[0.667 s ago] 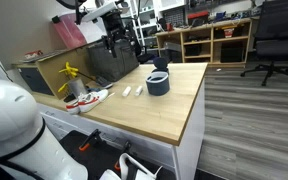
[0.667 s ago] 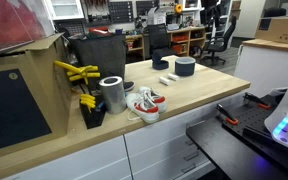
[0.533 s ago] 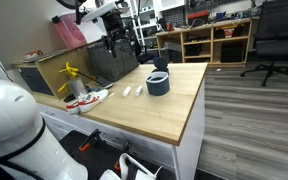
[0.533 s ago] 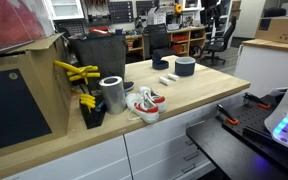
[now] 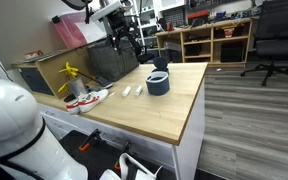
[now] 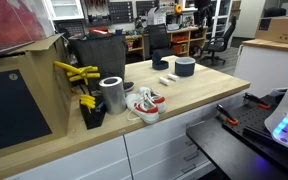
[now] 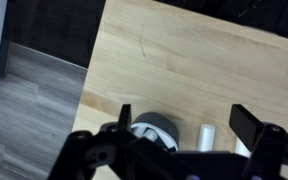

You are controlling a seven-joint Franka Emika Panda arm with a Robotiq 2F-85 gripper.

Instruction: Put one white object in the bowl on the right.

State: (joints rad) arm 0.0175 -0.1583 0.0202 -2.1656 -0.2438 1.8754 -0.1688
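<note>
Evidently the approach was in hand: the gripper [image 7: 182,118] hung high, jaws wide apart and empty. The white object [image 7: 206,137] lay well below, between its fingers and just beside the bowl [image 7: 156,131]. The piece's long axis ran crosswise to the jaws' closing line, so the next move called for a straight descent to straddle it.

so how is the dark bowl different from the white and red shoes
Colour: the bowl is dark blue-grey, while the shoes are white with red. Shape: the bowl is deep with near-straight sides, and the shoes are low. Both stand on the wooden table.
</note>
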